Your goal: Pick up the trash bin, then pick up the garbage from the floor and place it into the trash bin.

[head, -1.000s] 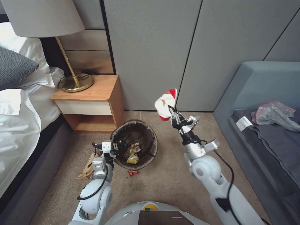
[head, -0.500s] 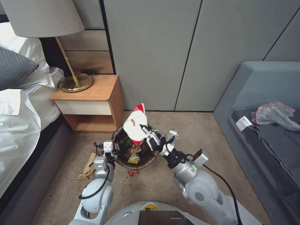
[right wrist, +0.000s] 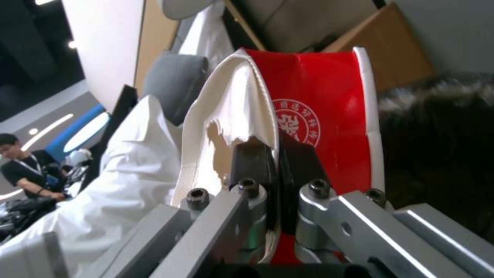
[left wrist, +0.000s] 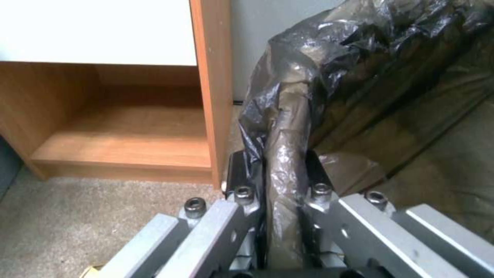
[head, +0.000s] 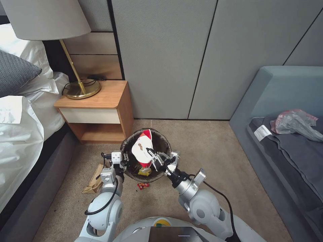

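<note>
The trash bin (head: 165, 142), lined with a dark bag, stands tilted on the carpet floor (head: 208, 158) in front of me. My left gripper (head: 123, 162) is shut on its near-left rim; the left wrist view shows the fingers (left wrist: 241, 181) clamping the bag-covered rim (left wrist: 284, 154). My right gripper (head: 152, 156) is shut on a red-and-white wrapper (head: 142, 148), held over the bin's opening. In the right wrist view the wrapper (right wrist: 314, 112) stands between the shut fingers (right wrist: 247, 162). A yellow wrapper (head: 144, 171) lies inside the bin. A small red wrapper (head: 143, 185) and a crumpled brown paper bag (head: 94, 182) lie on the floor.
A wooden nightstand (head: 101, 111) with a brass lamp (head: 80, 88) stands just behind the bin on the left. The bed (head: 23, 134) runs along the left side. A blue-grey sofa (head: 282, 111) holding a plastic bag (head: 294, 124) is on the right. Open carpet lies between bin and sofa.
My right arm has swung the red-and-white wrapper from the right, up and leftward to over the bin. The left gripper and bin have hardly moved.
</note>
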### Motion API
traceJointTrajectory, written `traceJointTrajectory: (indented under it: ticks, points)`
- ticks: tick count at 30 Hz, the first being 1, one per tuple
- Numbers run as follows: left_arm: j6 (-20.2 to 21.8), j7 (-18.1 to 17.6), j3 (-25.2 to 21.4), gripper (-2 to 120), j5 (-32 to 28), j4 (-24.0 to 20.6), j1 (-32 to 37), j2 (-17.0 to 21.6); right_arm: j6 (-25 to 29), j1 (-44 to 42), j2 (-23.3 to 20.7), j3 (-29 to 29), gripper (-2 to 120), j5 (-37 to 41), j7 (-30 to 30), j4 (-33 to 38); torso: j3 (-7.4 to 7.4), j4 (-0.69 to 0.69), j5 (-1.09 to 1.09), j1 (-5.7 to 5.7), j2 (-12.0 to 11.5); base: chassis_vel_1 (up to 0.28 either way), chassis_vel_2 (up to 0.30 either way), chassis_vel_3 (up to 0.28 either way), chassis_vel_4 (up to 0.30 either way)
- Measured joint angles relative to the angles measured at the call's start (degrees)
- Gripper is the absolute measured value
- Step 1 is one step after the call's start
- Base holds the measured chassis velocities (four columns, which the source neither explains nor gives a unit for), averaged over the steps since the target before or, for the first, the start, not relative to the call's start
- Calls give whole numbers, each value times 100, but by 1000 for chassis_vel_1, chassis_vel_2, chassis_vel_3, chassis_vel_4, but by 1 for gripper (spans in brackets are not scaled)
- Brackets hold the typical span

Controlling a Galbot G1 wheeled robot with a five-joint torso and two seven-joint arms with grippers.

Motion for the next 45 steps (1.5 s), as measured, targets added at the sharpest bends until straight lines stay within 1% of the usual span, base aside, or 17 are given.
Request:
traceJointTrajectory:
  ticks: [6, 21, 25, 26, 29, 30, 32, 33, 34, 37, 38, 41, 42, 45]
  points:
    - [-2, 6, 29, 3, 11, -33, -4, -24, 34, -8, 127, -87, 0, -2, 94, -362, 0, 0, 0, 0, 0, 0, 0, 0, 0]
    - [-6, 4, 36, 3, 17, -79, 6, -30, 85, -25, 260, -130, 0, -134, 103, -850, 0, 0, 0, 0, 0, 0, 0, 0, 0]
    - [-6, 3, 37, 3, 21, -80, 7, -33, 73, -25, 284, -132, 16, -146, 143, -934, 0, 0, 0, 0, 0, 0, 0, 0, 0]
    - [-6, 3, 37, 3, 21, -80, 7, -33, 73, -25, 284, -132, 16, -146, 143, -934, 0, 0, 0, 0, 0, 0, 0, 0, 0]
    - [-6, 2, 38, 3, 23, -80, 8, -35, 58, -25, 294, -148, 32, -145, 195, -974, 0, 0, 0, 0, 0, 0, 0, 0, 0]
    - [-6, 2, 38, 3, 23, -80, 8, -35, 58, -25, 294, -148, 32, -145, 195, -974, 0, 0, 0, 0, 0, 0, 0, 0, 0]
    - [-6, 1, 38, 3, 23, -80, 8, -35, 54, -21, 294, -152, 39, -145, 214, -986, 0, 0, 0, 0, 0, 0, 0, 0, 0]
    - [-6, 0, 38, 3, 24, -80, 7, -34, 53, -15, 292, -152, 45, -144, 229, -994, 0, 0, 0, 0, 0, 0, 0, 0, 0]
    - [-6, 0, 38, 3, 24, -80, 7, -34, 53, -15, 292, -152, 45, -144, 229, -994, 0, 0, 0, 0, 0, 0, 0, 0, 0]
    - [-6, -1, 37, 3, 24, -80, 4, -34, 45, -6, 291, -150, 61, -156, 272, -1017, 0, 0, 0, 0, 0, 0, 0, 0, 0]
    - [-6, -1, 37, 3, 24, -80, 4, -34, 45, -6, 291, -150, 61, -156, 272, -1017, 0, 0, 0, 0, 0, 0, 0, 0, 0]
    - [-6, -2, 36, 3, 24, -80, 4, -33, 44, -15, 299, -147, 76, -189, 293, -1030, 0, 0, 0, 0, 0, 0, 0, 0, 0]
    - [-6, -2, 36, 3, 24, -80, 4, -33, 44, -15, 299, -147, 76, -189, 293, -1030, 0, 0, 0, 0, 0, 0, 0, 0, 0]
    - [-5, -2, 37, 3, 23, -84, 2, -30, 4, -22, 301, -155, 90, -236, 475, -1028, 0, 0, 0, 0, 0, 0, 0, 0, 0]
